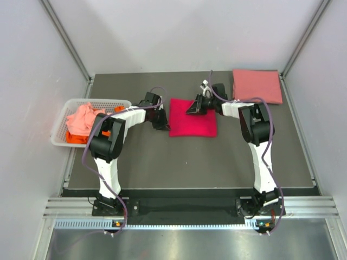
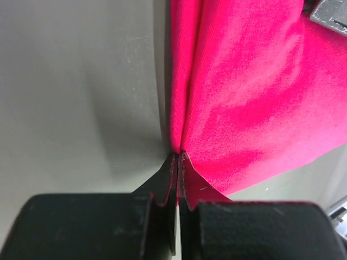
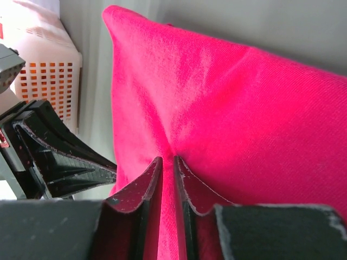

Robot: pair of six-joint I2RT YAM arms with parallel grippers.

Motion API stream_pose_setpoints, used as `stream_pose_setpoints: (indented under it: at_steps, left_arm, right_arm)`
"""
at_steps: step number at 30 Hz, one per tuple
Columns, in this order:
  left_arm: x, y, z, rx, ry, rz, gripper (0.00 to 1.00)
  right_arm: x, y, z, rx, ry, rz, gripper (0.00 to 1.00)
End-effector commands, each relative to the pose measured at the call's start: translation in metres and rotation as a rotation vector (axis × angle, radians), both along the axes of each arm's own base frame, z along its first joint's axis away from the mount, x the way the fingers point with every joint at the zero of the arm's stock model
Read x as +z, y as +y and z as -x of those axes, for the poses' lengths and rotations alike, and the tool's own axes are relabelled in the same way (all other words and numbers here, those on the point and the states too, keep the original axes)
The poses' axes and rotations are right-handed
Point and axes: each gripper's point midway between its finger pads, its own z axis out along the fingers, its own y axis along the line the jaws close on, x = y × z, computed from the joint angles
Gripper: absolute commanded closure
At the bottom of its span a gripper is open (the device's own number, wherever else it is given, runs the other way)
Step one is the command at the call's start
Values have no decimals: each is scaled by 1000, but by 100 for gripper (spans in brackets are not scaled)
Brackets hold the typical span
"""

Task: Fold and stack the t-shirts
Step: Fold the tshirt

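Magenta-red t-shirt (image 1: 193, 120): lay folded into a flat rectangle near the middle of the dark table (image 1: 190, 162), between the two arms.
Left gripper (image 2: 178, 157): sat low at the shirt's left edge. Its jaws were pressed together on that edge, and a crease in the cloth ran straight up from the tips.
Right gripper (image 3: 167, 161): was over the shirt's middle, well in from its far edge. Its jaws were nearly together, with a pinch of magenta cloth between them and wrinkles fanning out from the tips.
Relation of grippers: both were on the same shirt and close together, the left one near its near-left corner and the right one over its middle. The left one's black fingers showed at the left of the right wrist view.
Salmon pink t-shirt (image 1: 257, 85): was folded flat at the table's far right corner, well apart from the magenta one.
Basket (image 1: 97, 101): white and slotted, it sat at the table's left edge, just beside the left arm.
Pale coral t-shirt (image 1: 82, 118): was crumpled inside the basket, on top.
Orange t-shirt (image 1: 74, 138): was also in the basket, mostly under the coral one, showing at the near end.
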Motion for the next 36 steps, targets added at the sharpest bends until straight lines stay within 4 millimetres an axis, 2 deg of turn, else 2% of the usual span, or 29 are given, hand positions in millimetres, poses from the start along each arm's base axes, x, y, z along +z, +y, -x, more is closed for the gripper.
stream_pose_setpoints:
  at_steps: [1, 5, 8, 9, 12, 15, 19, 22, 24, 28, 31, 34, 36]
  left_arm:
    - [-27, 32, 26, 19, 84, -166, 100]
    - [-26, 31, 26, 17, 93, -166, 100]
    - [-25, 34, 25, 25, 99, -186, 100]
    - [-25, 35, 25, 27, 99, -187, 100]
    - [-23, 38, 24, 34, 105, -208, 100]
    - [-17, 39, 18, 44, 96, -222, 95]
    - [-12, 37, 9, 51, 93, -228, 93]
    - [-7, 38, 6, 55, 95, -240, 82]
    - [2, 39, 2, 57, 83, -245, 80]
    - [49, 26, -39, 46, -52, -207, 75]
    - [82, 6, -74, 30, -169, -133, 75]
    - [96, -14, -102, 4, -254, -45, 76]
    - [96, -28, -114, -25, -272, 11, 76]
  right_arm:
    - [30, -4, -24, -32, -111, 6, 84]
    - [24, -20, -37, -88, -108, 28, 84]
    - [16, -41, -48, -146, -99, 28, 85]
    - [11, -55, -52, -175, -90, 27, 84]
    - [10, -77, -64, -230, -84, 12, 84]
    - [13, -93, -74, -257, -97, 4, 84]
    - [5, -105, -81, -272, -88, 34, 84]
    - [-3, -110, -84, -276, -78, 59, 84]
    - [-6, -113, -86, -287, -68, 60, 84]
    - [5, -115, -88, -286, -92, 57, 83]
    - [26, -115, -86, -275, -121, 52, 82]
    - [50, -119, -82, -277, -160, 59, 78]
    - [65, -121, -78, -274, -179, 67, 73]
